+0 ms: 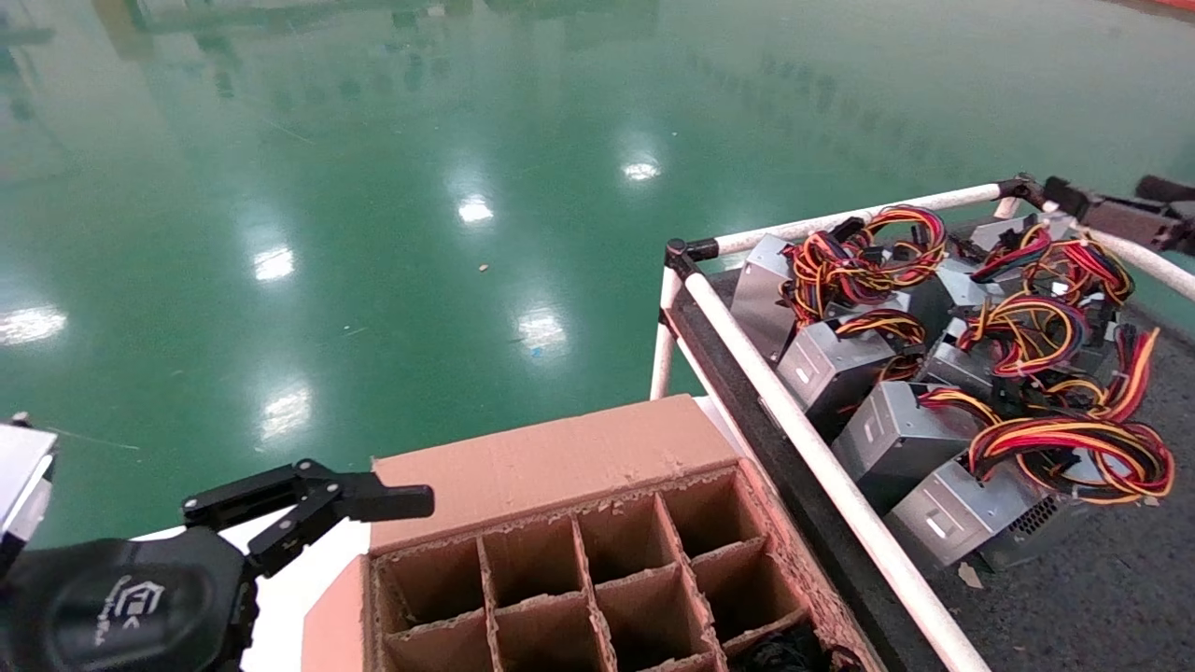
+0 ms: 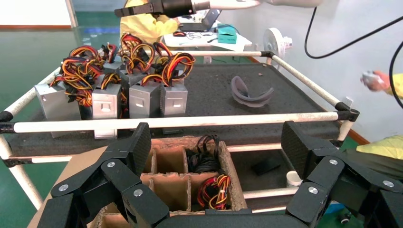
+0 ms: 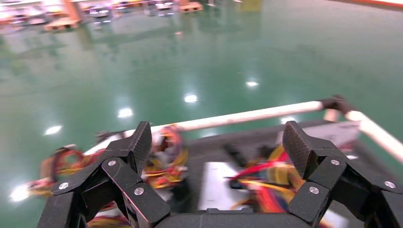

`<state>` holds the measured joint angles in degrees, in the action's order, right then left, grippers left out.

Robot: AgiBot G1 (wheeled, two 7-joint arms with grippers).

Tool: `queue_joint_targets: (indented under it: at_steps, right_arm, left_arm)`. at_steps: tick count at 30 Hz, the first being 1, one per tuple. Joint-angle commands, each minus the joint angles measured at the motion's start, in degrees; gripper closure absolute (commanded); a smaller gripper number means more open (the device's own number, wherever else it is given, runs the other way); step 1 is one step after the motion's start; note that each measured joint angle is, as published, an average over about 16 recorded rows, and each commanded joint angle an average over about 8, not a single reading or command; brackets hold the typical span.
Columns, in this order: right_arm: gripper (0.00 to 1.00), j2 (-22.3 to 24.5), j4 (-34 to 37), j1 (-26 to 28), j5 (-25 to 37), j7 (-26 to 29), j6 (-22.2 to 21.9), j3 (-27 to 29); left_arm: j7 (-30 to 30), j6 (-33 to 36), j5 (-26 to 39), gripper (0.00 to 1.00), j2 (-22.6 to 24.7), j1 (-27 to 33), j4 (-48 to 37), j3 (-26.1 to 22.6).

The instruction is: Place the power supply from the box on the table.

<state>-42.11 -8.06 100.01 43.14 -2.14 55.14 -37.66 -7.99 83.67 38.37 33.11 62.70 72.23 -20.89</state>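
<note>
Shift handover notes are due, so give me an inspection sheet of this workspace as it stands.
Surface: table, dark, white-railed.
Job's things: box beside the table, most visible cells empty; wired units remain in cells. Power supplies clustered on the table.
Clutter: grey curved piece.
Grippers: left claw open above the box; right claw open over the table.
Cables: red-yellow-black bundles on the supplies.
Surroundings: glossy green floor; people beyond the table.
</note>
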Motion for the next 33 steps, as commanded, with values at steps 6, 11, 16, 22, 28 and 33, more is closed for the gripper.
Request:
queue_joint_targets:
  at_steps: [6, 11, 16, 22, 28, 33]
  right_arm:
    - [0.00, 0.9, -8.2, -4.8, -0.2, 1.6, 3.8, 2.7]
    - [0.00, 1.5, -14.3, -8.4, -0.3, 2.8, 6.7, 4.7]
    - [0.00, 2.2, -20.3, -11.9, -0.4, 4.0, 9.5, 6.7]
    - [0.00, 3.0, -27.6, -16.2, -0.5, 5.4, 12.9, 9.1]
    - [0.00, 3.8, -34.8, -20.4, -0.7, 6.9, 16.2, 11.5]
    - [0.00, 4.2, -39.0, -22.9, -0.8, 7.7, 18.2, 12.9]
  left_arm:
    - [0.0, 0.0, 0.0, 0.00, 0.0, 0.0, 0.0, 0.0]
    - [0.0, 0.0, 0.0, 0.00, 0.0, 0.0, 0.0, 0.0]
    - [0.0, 0.0, 0.0, 0.00, 0.0, 0.0, 0.0, 0.0]
    - [0.0, 0.0, 0.0, 0.00, 0.0, 0.0, 0.0, 0.0]
    - [0.0, 0.0, 0.0, 0.00, 0.0, 0.0, 0.0, 0.0]
    - [0.0, 0.0, 0.0, 0.00, 0.0, 0.0, 0.0, 0.0]
